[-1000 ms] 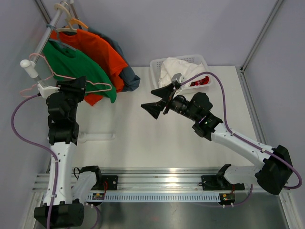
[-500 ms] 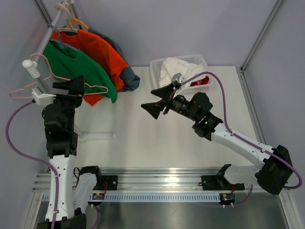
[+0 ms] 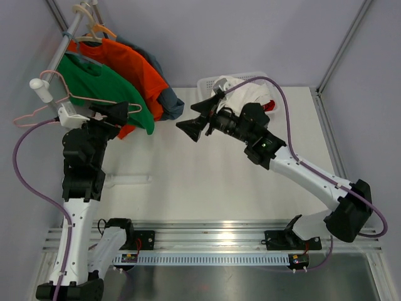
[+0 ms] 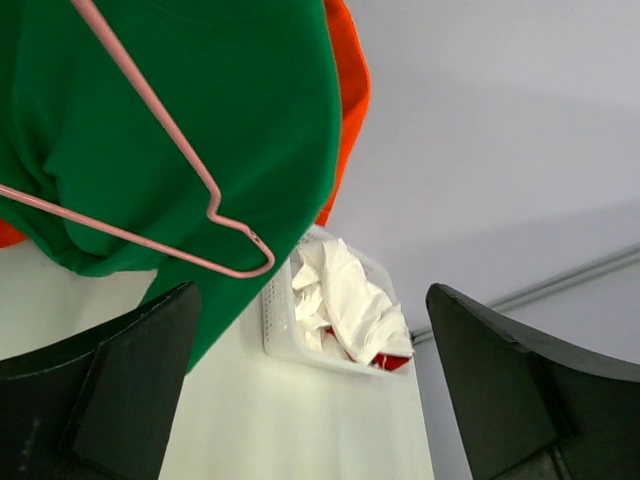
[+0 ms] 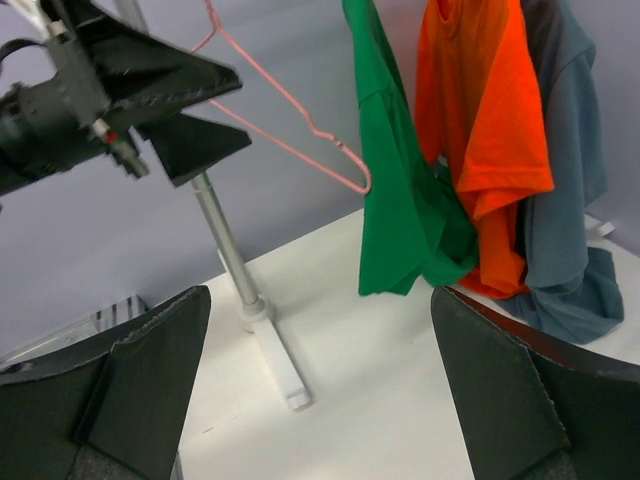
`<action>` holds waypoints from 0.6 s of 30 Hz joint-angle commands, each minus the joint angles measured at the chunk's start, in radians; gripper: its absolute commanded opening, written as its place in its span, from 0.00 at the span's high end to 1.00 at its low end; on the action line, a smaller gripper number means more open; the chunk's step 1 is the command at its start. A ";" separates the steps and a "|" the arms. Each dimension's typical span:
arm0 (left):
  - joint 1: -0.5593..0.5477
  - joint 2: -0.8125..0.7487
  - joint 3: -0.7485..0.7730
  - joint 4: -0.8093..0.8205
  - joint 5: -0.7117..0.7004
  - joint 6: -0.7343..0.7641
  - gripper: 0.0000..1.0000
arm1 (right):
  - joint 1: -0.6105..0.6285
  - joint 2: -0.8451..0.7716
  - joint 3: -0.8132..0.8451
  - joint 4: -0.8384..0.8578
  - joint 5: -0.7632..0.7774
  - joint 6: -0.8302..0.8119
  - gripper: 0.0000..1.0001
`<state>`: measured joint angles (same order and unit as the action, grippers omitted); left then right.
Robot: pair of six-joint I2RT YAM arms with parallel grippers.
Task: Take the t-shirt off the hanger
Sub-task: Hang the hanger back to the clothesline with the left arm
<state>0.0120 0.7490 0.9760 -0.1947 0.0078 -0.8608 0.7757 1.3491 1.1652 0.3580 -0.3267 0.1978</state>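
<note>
A green t-shirt (image 3: 94,81) hangs from the rail (image 3: 69,31) at the far left, with an orange t-shirt (image 3: 128,63) and a grey-blue one (image 3: 168,100) behind it. A bare pink wire hanger (image 3: 94,101) hangs in front of the green t-shirt (image 4: 200,120). My left gripper (image 3: 122,116) is open just below the pink hanger (image 4: 140,95), holding nothing. My right gripper (image 3: 191,118) is open and empty, right of the shirts and facing them. In the right wrist view the pink hanger (image 5: 290,105) sticks out beside the green t-shirt (image 5: 400,200).
A white basket (image 3: 207,88) with white and red cloth stands at the back of the table, seen too in the left wrist view as the basket (image 4: 270,320). The rack's pole (image 5: 225,240) rises from a white foot (image 3: 128,180) on the table's left.
My left gripper has opened wide and swung right, under the pink hanger's tip. The pink hanger has shifted slightly. My right arm has moved back and left, closer to the hanging shirts.
</note>
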 commanded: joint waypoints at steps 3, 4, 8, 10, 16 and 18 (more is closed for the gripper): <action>-0.153 -0.014 0.059 0.012 -0.144 0.157 0.01 | -0.004 0.169 0.278 -0.192 0.052 -0.110 0.00; -0.199 -0.019 0.061 0.011 -0.207 0.169 0.01 | -0.004 0.198 0.342 -0.203 0.055 -0.118 0.01; -0.262 -0.031 0.072 -0.006 -0.301 0.230 0.01 | -0.004 0.348 0.476 -0.202 0.054 -0.153 0.01; -0.268 -0.039 0.075 -0.009 -0.348 0.243 0.01 | -0.004 0.404 0.555 -0.199 0.051 -0.164 0.03; -0.268 -0.106 0.058 0.079 -0.317 0.360 0.01 | -0.006 0.611 0.750 -0.140 0.000 -0.242 0.09; -0.268 -0.144 0.056 0.098 -0.314 0.459 0.01 | -0.004 0.676 0.804 -0.107 -0.017 -0.253 0.10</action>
<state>-0.2520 0.6529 1.0061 -0.2047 -0.2966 -0.5491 0.7757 1.9717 1.8648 0.1902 -0.3065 0.0059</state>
